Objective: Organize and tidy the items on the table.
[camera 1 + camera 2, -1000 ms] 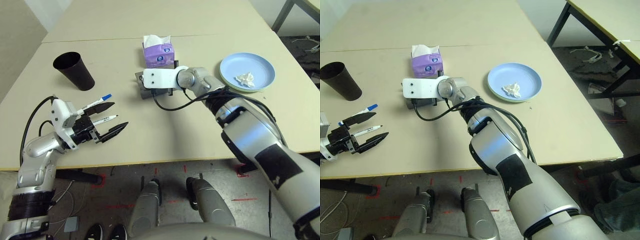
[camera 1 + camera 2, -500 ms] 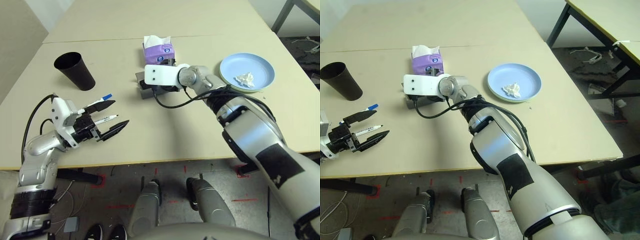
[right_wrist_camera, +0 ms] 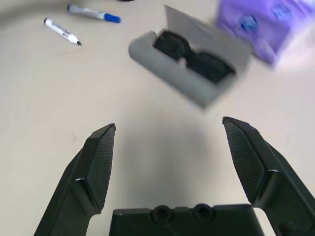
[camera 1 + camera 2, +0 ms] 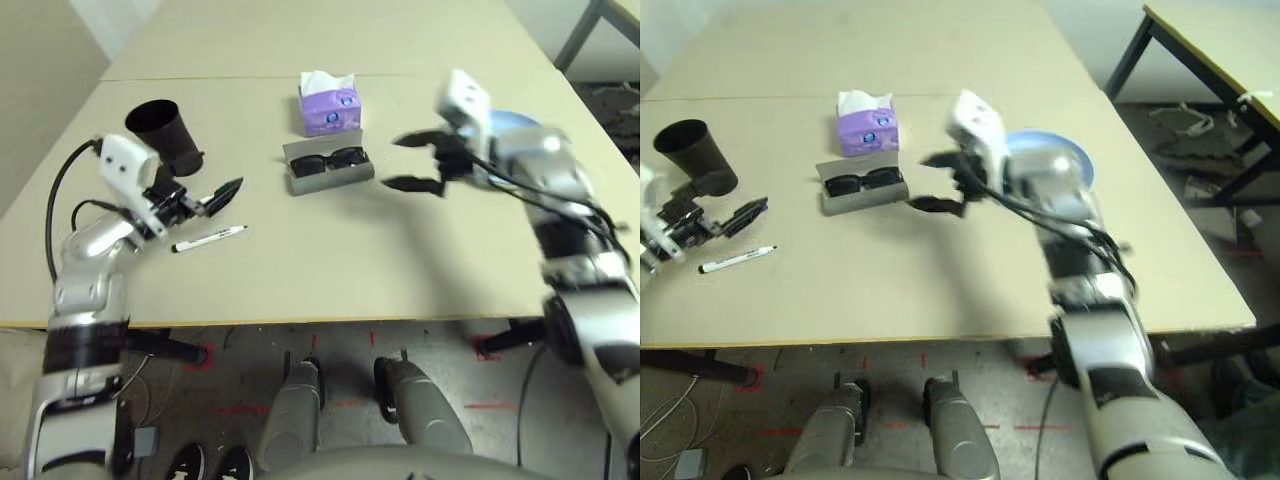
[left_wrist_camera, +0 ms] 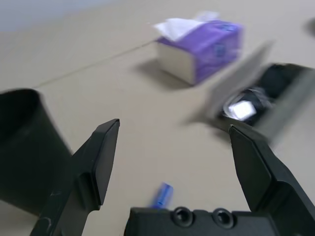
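- Right wrist view gives the clearest look: the grey glasses case (image 3: 189, 73) lies open on the table (image 4: 330, 260), black sunglasses (image 3: 194, 55) nested inside, lid standing up behind them.
- Right gripper (image 4: 412, 162) hangs just beside the case, jaws spread wide and empty.
- Left gripper (image 4: 205, 197) hovers near the black cup (image 4: 165, 132), also wide open, nothing in it.
- My read on the case: a stiff, light shell with smooth sides, so it may skid. Best taken across its narrow width, or by pressing the lid down to shut it. The glasses look delicate; I'd leave the lenses alone.
- Black-capped marker (image 4: 208, 238) lies loose below the left gripper. Thin and round, it's likely to roll, so pinch it mid-barrel.
- Purple tissue box (image 4: 329, 103) sits just behind the case. Soft card, easily crushed.
- Blue-capped marker (image 3: 93, 13) is mostly hidden under the left gripper in the head views.
- Blue plate (image 4: 1077, 158) is largely covered by the right arm; I can't tell what lies on it or beneath.
- Right arm is smeared with motion.
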Robot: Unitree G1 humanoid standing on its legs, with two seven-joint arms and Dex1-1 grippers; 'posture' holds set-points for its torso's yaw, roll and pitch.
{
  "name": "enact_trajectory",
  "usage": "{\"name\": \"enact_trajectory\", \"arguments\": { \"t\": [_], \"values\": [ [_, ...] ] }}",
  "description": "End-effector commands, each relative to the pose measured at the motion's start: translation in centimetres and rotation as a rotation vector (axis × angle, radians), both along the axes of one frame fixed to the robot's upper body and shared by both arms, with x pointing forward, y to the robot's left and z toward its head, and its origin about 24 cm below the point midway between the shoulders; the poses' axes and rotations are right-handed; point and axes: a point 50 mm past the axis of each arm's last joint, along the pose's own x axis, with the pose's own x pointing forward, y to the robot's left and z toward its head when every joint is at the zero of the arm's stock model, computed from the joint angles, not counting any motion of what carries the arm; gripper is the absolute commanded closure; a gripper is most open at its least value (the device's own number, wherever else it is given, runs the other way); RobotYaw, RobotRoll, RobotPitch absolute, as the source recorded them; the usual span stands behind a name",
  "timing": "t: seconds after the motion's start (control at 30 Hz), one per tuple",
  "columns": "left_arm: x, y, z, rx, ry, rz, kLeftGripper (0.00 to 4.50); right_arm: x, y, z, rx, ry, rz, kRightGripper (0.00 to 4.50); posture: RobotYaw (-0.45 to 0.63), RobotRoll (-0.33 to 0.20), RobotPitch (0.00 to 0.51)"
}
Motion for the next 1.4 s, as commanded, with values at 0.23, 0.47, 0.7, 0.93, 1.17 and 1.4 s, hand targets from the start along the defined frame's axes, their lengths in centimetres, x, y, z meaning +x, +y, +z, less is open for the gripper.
{"name": "enact_trajectory", "arguments": {
  "t": [0.23, 0.47, 0.7, 0.93, 1.17, 1.4],
  "values": [
    [2.9, 0.3, -1.4, 0.043, 0.122, 0.055, 0.00, -3.3, -4.1, -2.4, 0.189, -0.227, -0.208, 0.04, -0.27, 0.000, 0.205],
    [4.3, 1.0, -1.2, 0.007, 0.129, 0.120, 0.00, -5.6, -4.4, -3.8, 0.254, -0.309, -0.168, 0.04, -0.31, 0.000, 0.201],
    [5.0, 0.9, -1.1, -0.008, 0.127, 0.133, 0.00, -6.6, -4.1, -5.2, 0.201, -0.278, -0.032, 0.04, -0.32, 0.000, 0.197],
    [5.3, 0.1, -1.8, 0.032, 0.156, 0.079, 0.97, -6.8, -4.3, -6.1, 0.157, -0.234, 0.038, 0.00, -0.31, 0.000, 0.197],
    [5.6, -0.2, -2.2, 0.039, 0.171, 0.085, 3.36, -6.9, -4.3, -5.7, 0.176, -0.244, 0.035, 0.00, -0.33, 0.000, 0.194],
    [6.2, -1.2, -2.2, 0.001, 0.155, 0.086, 4.46, -7.4, -4.3, -5.8, 0.169, -0.235, 0.045, 0.00, -0.35, 0.000, 0.195]
  ]
}}
